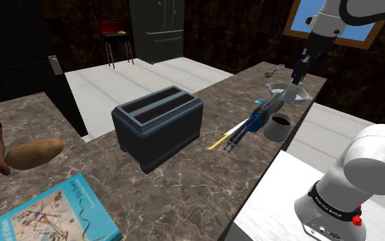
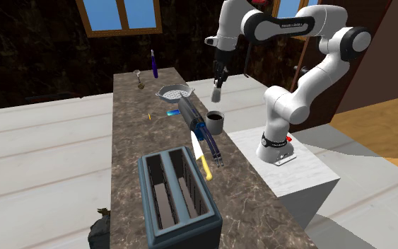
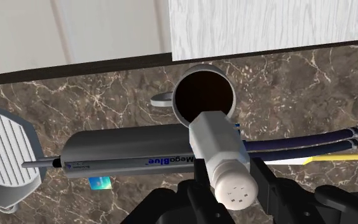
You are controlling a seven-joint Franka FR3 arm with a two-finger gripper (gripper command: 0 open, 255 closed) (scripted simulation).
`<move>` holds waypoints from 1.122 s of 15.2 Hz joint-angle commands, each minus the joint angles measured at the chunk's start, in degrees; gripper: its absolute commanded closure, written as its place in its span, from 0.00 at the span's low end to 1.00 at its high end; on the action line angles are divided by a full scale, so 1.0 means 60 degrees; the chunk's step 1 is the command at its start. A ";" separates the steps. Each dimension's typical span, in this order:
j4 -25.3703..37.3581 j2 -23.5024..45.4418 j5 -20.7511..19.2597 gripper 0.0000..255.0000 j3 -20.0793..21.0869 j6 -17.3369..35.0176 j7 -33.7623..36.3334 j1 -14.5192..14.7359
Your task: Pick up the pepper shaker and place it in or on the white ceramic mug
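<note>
My gripper hangs above the marble counter, shut on a pale square pepper shaker whose round, holed cap points toward the wrist camera. In the wrist view the shaker is clasped between both black fingers of the gripper. Its far end overlaps the rim of the grey mug below, which has a dark inside. The mug stands upright near the counter's edge by the stand, and the gripper with the shaker is higher up and a little beyond it.
A silver and blue tool with dark cables lies beside the mug, and a yellow-handled knife next to that. A strainer sits past the mug. A dark toaster, a potato and a blue book occupy the counter's other end.
</note>
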 commanded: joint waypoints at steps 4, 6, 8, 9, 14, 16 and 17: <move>0.0109 0.0171 -0.0472 1.00 -0.0754 0.0216 -0.0700 -0.0220; -0.0167 0.0125 -0.0533 1.00 -0.0812 0.0445 -0.0675 -0.0250; -0.0436 0.0088 -0.0598 1.00 -0.0873 0.0677 -0.0650 -0.0280; -0.0569 0.0073 -0.0631 1.00 -0.0905 0.0794 -0.0638 -0.0295; -0.1213 0.0033 -0.0807 1.00 -0.1073 0.1395 -0.0579 -0.0376; -0.1461 0.0035 -0.0883 1.00 -0.1146 0.1643 -0.0555 -0.0409; -0.1582 0.0040 -0.0922 1.00 -0.1184 0.1769 -0.0543 -0.0426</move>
